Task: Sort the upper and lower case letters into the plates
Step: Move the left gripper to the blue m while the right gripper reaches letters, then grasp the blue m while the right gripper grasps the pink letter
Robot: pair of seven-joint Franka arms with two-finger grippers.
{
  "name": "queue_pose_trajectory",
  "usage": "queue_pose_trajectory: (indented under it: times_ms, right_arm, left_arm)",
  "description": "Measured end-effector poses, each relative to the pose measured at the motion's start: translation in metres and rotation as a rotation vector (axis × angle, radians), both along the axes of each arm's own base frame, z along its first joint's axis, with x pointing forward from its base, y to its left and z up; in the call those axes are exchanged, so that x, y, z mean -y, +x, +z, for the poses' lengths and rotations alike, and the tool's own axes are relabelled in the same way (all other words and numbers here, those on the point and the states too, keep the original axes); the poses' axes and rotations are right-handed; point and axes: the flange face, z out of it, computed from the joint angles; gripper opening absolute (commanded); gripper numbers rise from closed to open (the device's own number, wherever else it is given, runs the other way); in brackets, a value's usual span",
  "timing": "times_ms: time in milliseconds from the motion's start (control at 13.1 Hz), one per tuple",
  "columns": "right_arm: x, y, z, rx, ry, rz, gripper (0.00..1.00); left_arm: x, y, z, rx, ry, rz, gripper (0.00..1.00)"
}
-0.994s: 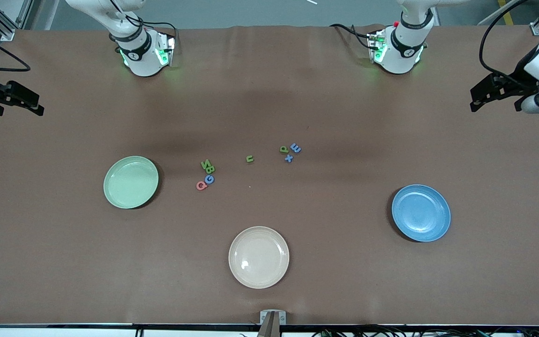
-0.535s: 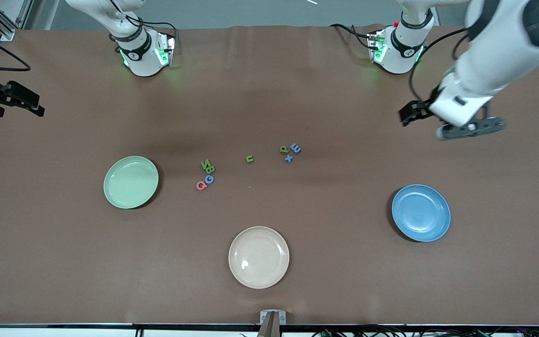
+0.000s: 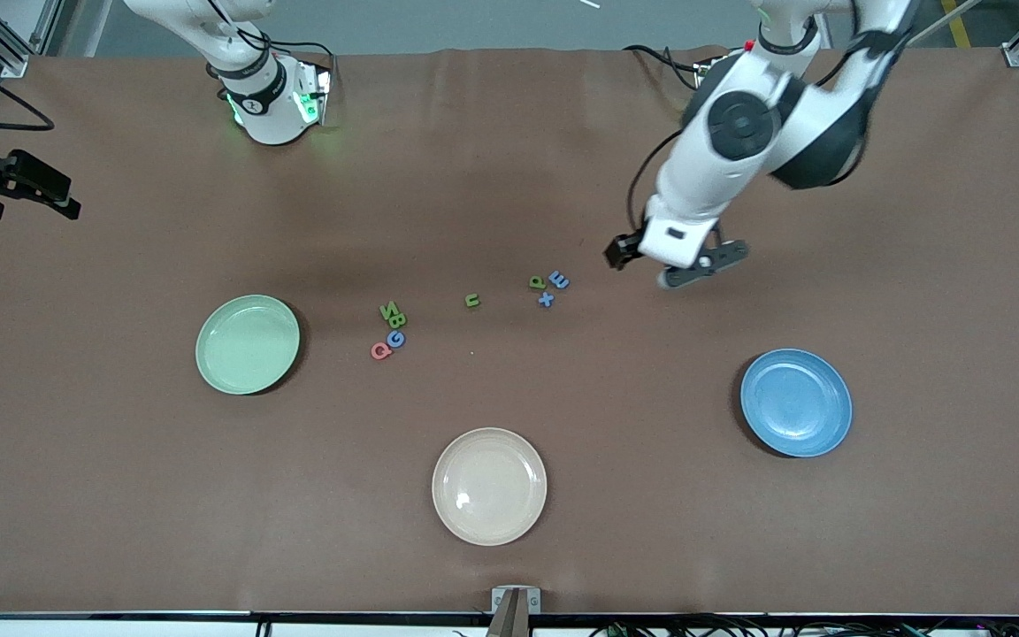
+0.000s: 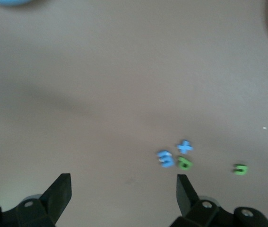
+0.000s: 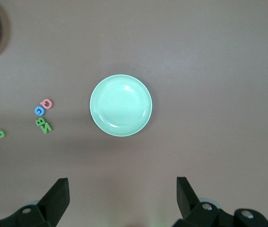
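Eight small letters lie mid-table. Green p, blue E and blue x form one cluster, and green u lies alone. Green N, green B, blue G and pink Q form the other cluster. The mint plate and the blue plate hold nothing. My left gripper hangs open over bare table beside the E, which the left wrist view shows as E ahead of the gripper. My right gripper waits open, high above the mint plate.
A cream-beige plate sits nearest the front camera, mid-table. The right gripper shows at the edge of the front view. A brown cloth covers the table.
The left arm has swung in from its end of the table toward the middle, lowering its gripper to beside the p, E, x cluster. The right arm has not moved.
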Motion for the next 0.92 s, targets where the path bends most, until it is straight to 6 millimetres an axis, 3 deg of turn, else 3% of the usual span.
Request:
queue_pose_trajectory:
  times_ms: [153,306,535,688,917]
  right_arm:
    - [0.000,0.006,-0.009,-0.014,0.000,0.000,1.00]
    - [0.000,0.027,-0.034,-0.024,-0.002,-0.001,1.00]
    - [-0.004,0.075,-0.103,-0.044,-0.006,0.007,1.00]
    - [-0.022,0.104,-0.149,-0.043,-0.002,0.006,1.00]
    - [-0.062,0.125,-0.191,-0.039,0.051,-0.151,1.00]
  left_arm:
    - [0.030,-0.013,-0.037,-0.033,0.016,0.051,0.85]
    - [0.054,-0.025,-0.069,-0.057,0.012,0.112,0.78]
    - [0.077,-0.039,-0.113,-0.071,0.024,0.165,0.72]
    - [0.085,-0.046,-0.139,-0.058,0.053,0.193,0.71]
    - [0.089,-0.050,-0.167,-0.037,0.075,0.236,0.69]
